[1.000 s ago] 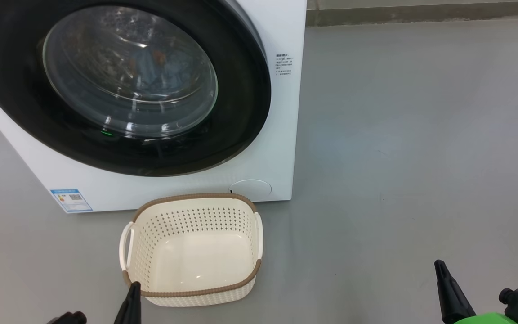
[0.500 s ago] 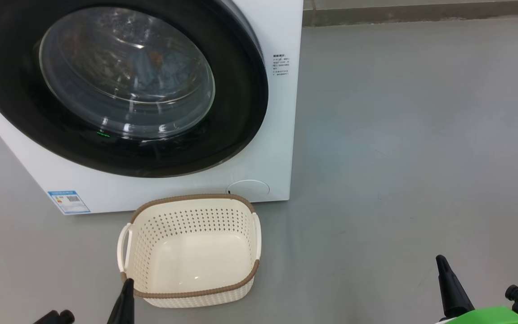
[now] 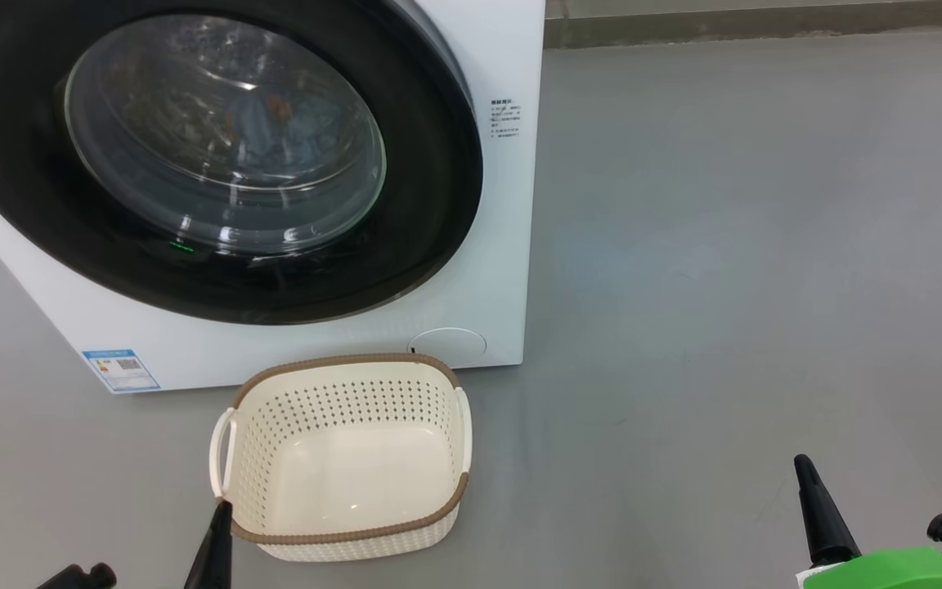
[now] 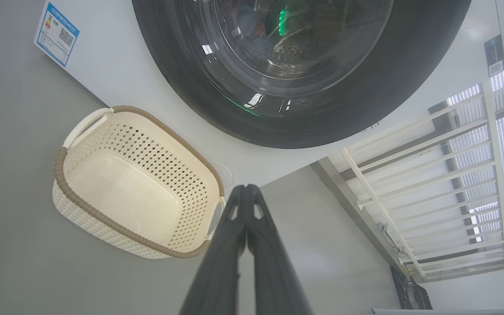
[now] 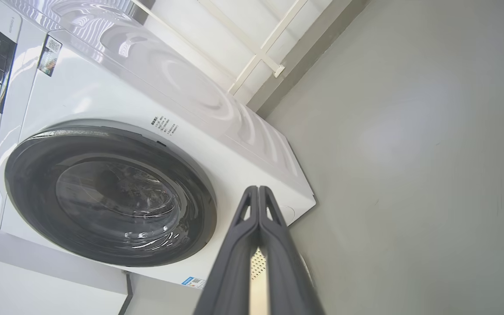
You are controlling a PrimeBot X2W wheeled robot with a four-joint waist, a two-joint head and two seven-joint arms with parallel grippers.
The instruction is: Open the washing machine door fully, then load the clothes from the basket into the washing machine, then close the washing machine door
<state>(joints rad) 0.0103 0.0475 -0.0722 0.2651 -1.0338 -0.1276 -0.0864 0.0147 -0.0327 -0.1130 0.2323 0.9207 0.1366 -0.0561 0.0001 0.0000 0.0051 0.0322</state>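
2 grippers are hanging pinched together, holding nothing: left gripper (image 3: pixel 220 515) beside the basket (image 3: pixel 348 360), right gripper (image 3: pixel 806 478) well apart; clothes (image 3: pixel 275 123) are lying behind the closed washing machine door (image 3: pixel 438 164).

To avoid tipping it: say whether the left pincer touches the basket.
Cannot tell: in head and left wrist views the left pincer overlaps the basket; depth unclear.

Long dark tapered fingers (image 4: pixel 225 245), triangular cut-outs near tips, bright green casing (image 3: pixel 888 570) behind right gripper (image 3: pixel 803 468), black knob (image 3: pixel 941 525)
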